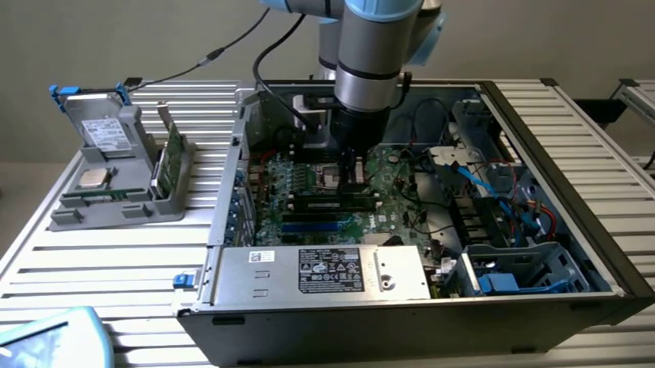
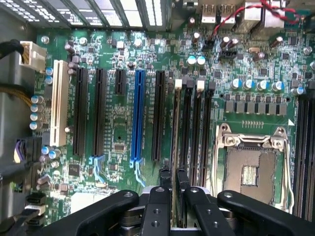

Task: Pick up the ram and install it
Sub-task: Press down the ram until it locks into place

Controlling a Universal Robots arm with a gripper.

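Case (image 1: 573,253): open, lying on the slatted table (image 1: 113,253), with your arm (image 1: 373,46) reaching down into it.
Motherboard (image 2: 118,123): flat in the case, with 4 black memory slots (image 2: 197,137) side by side next to the bare processor socket (image 2: 251,167).
Gripper (image 2: 173,183): narrow, fingers slightly apart astride the ram.
Ram (image 2: 175,142): standing on edge, thin top edge up. Its long axis runs parallel to the slots, at the slot farthest from the socket. You can't tell if it's seated.
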